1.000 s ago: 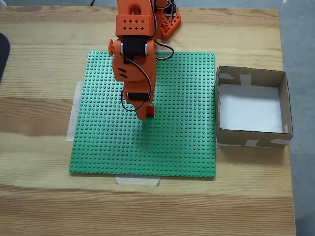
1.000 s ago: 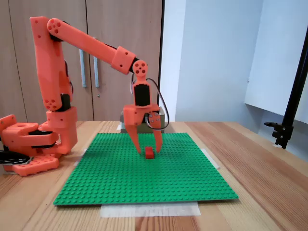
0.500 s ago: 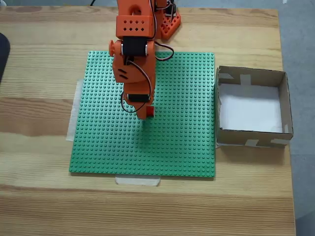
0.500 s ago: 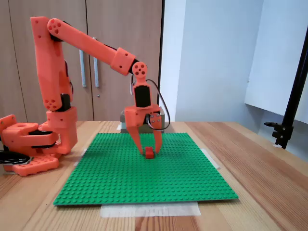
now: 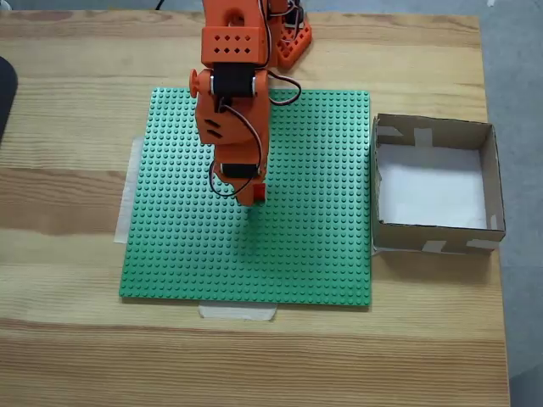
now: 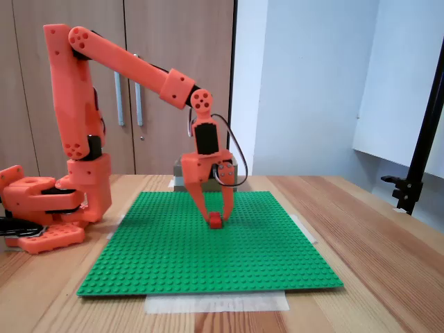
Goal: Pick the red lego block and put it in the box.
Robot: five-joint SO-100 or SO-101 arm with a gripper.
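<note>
**Block sits between the fingertips, box off to one side**

Block [image 6: 216,220] rests on the baseplate [image 6: 208,253] near its middle, directly under the gripper [image 6: 216,218], whose jaws stand narrowly apart with a tip on either side of it. Whether they already pinch it, I cannot tell. Seen from above, the block [image 5: 260,192] peeks out beside the gripper [image 5: 251,197]; its long axis is hidden. The box [image 5: 433,134] lies just past the baseplate's right edge.

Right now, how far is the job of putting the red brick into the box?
Done: the gripper has reached the red lego block on the green baseplate. In hand: its fingers straddle the block, apparently closing; no firm grip or lift shows yet. Left: lifting it and carrying it to the box, which holds nothing.
</note>
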